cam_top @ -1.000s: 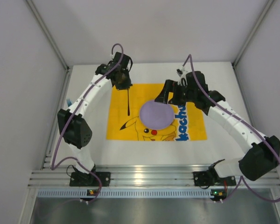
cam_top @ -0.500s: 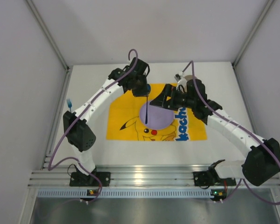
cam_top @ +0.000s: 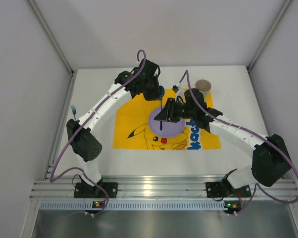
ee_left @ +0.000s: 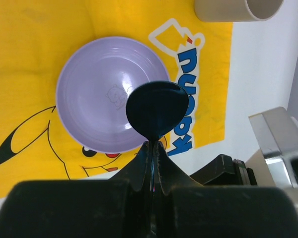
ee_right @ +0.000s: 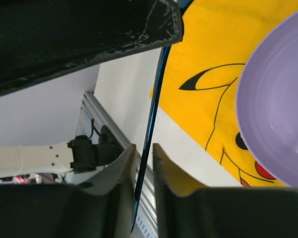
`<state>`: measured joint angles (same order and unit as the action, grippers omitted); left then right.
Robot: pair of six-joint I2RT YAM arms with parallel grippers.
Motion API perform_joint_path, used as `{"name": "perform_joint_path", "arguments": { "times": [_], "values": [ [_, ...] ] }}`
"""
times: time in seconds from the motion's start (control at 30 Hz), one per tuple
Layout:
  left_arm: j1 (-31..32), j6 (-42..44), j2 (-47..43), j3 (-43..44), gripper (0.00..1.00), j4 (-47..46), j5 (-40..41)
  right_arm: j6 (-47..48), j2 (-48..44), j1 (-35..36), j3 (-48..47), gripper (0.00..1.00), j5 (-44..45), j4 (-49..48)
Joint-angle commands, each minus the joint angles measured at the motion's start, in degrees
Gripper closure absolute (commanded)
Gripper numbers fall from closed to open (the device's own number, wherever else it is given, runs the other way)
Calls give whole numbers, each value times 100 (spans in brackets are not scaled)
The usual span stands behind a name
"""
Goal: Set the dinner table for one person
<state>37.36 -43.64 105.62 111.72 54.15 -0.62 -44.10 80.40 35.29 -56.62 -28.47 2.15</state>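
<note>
Behind the plate (ee_left: 97, 99) and a bit to its left, up in the air: the left gripper (ee_left: 153, 148), squeezed tight on a dark blue spoon (ee_left: 156, 109), just behind the round end. Round end sticking out past the fingertips. Thin handle long and straight, crossing over the plate in the top view. Hard to tell whether touching the plate.

Plate round and purple, lying flat on a yellow cloth (ee_left: 35, 59).

Over the plate: the right gripper (ee_right: 144, 148), fingers only a little apart, one on each side of the spoon handle. A thin gap on both sides of the handle, so not pinching.

Behind the plate and to its right: a tan cup (cam_top: 203, 86), close to the cloth's far corner. Hard to tell if on the cloth or off it.

Under the plate, the cloth and both grippers: the big white table (cam_top: 139, 161), reaching well past the plate on every side, with a silver rail (cam_top: 149, 188) along the edge on the near side of the plate.
</note>
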Motion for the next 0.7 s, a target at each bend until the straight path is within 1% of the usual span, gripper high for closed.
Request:
{"name": "perform_joint_path", "arguments": {
  "times": [0.0, 0.03, 0.07, 0.2, 0.23, 0.27, 0.33, 0.37, 0.4, 0.47, 0.5, 0.53, 0.57, 0.6, 0.67],
  "values": [
    [34, -40, -270, 166, 100, -159, -35, 103, 90, 83, -165, 82, 78, -224],
    [34, 4, -288, 148, 100, -185, -8, 181, 81, 75, -209, 94, 104, -67],
    [34, 39, -323, 131, 100, -186, 9, 243, 72, 83, -253, 100, 209, 39],
    [8, 276, -402, -176, 100, -89, 579, 638, -94, -48, -490, 100, 482, 662],
    [-10, 425, -420, -273, 95, -80, 668, 700, -156, -101, -560, 100, 526, 959],
    [-36, 496, -489, -369, 80, -10, 773, 762, -226, -153, -578, 100, 648, 1102],
    [-115, 671, -630, -808, 70, 43, 1202, 919, -480, -355, -535, 100, 763, 1470],
    [-150, 742, -840, -1019, 59, -27, 1327, 973, -568, -434, -491, 100, 807, 1577],
    [-272, 795, -981, -1517, 55, -97, 1450, 1104, -752, -618, -429, 100, 825, 1682],
    [-510, 909, -1455, -2099, 46, -255, 1618, 1280, -929, -873, -192, 100, 974, 2016],
    [-841, 918, -1622, -2667, 42, -404, 1609, 1463, -1078, -979, -96, 100, 1044, 2191],
    [-1054, 988, -1972, -2943, 41, -492, 1548, 1535, -1114, -1093, 88, 100, 1123, 2263],
    [-1456, 1032, -2132, -3224, 39, -598, 1539, 1605, -1140, -1338, 177, 100, 1133, 2315],
    [-1669, 1128, -2273, -3688, 36, -703, 1548, 1702, -1141, -1453, 334, 100, 1116, 2325],
    [-2073, 1269, -2599, -4069, 34, -783, 1574, 1807, -984, -1656, 458, 100, 1098, 2290]
  ]
}}
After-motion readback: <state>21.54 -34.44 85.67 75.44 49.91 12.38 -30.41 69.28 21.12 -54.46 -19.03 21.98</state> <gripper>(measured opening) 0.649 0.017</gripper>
